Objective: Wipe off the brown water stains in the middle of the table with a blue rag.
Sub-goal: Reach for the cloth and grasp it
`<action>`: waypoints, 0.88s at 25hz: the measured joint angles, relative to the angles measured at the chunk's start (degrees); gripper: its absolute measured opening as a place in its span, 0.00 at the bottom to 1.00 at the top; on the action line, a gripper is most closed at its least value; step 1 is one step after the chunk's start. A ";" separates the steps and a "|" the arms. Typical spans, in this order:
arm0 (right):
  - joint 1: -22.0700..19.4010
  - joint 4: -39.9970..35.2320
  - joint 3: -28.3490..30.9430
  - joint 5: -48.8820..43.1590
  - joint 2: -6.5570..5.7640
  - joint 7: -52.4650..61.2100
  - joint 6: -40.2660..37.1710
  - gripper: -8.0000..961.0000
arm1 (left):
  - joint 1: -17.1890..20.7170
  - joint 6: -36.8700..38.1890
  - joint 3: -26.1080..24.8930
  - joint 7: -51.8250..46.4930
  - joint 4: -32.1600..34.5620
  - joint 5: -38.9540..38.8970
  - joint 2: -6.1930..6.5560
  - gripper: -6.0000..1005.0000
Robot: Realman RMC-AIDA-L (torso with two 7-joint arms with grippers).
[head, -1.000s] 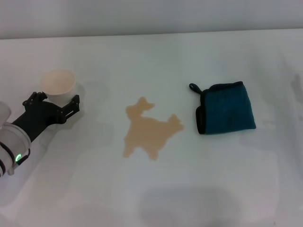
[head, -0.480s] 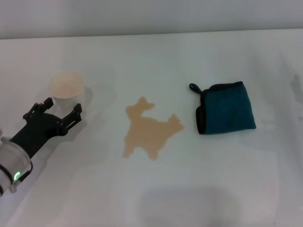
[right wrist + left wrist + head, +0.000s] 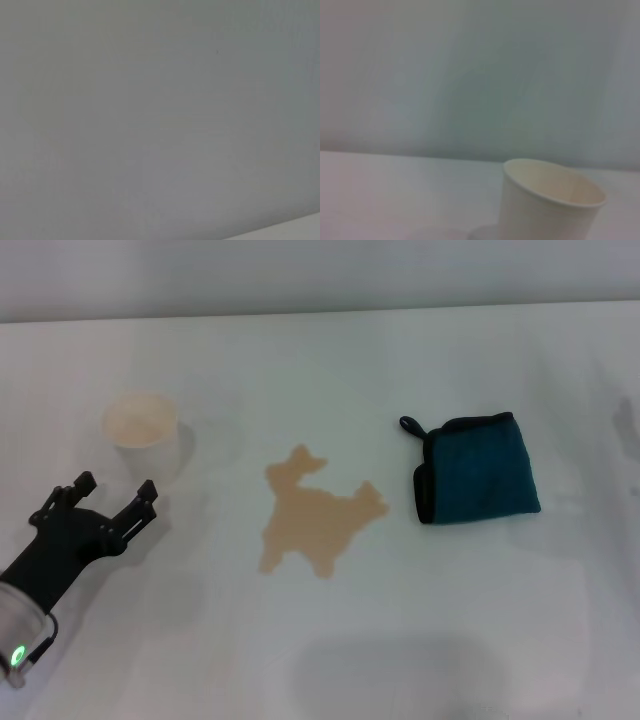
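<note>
White table (image 3: 330,660), glossy, plain pale wall behind it.

Nearest, on the left: left gripper (image 3: 105,505) hangs low over the table's near-left part, black fingers spread wide, nothing between them. A second ago it sat right at the cup, fingers on either side of it; half a second ago it had slipped back a little; now it is well clear and nearer the robot. Looks like a release and retreat, cup left standing.

Cup (image 3: 142,430): cream, upright, apart from the gripper, just beyond it. The left wrist view shows it (image 3: 547,202) upright too, and I see nothing in it.

Middle: stains (image 3: 315,512), one tan lobed patch, outline the same in all three looks. Untouched, no wiping begun.

Right of the stains, close but not touching: rag (image 3: 477,483), teal with black edging, folded, loop at its far-left corner. It has not shifted.

Right gripper: not seen from the head; its wrist view gives only blank wall and a sliver of table edge. Probably parked off to the side.

Judgement: the cup business seems done, the left arm is leaving. The wipe has yet to start; the rag must be picked up first, and it lies on the right arm's side.
</note>
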 joint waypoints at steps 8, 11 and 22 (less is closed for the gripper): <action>1.37 1.70 -0.83 -1.90 -0.62 5.84 -0.30 0.86 | 7.70 -12.63 -4.52 -0.16 0.37 -1.59 0.54 0.89; 3.01 1.39 -1.87 -7.65 -1.72 12.01 -0.09 0.86 | 9.70 -13.97 -8.67 -0.17 0.70 -1.80 0.95 0.89; 16.19 -1.02 -11.97 -44.89 -13.98 53.52 0.78 0.86 | 11.15 -10.98 -11.86 -0.73 2.60 -5.59 0.63 0.89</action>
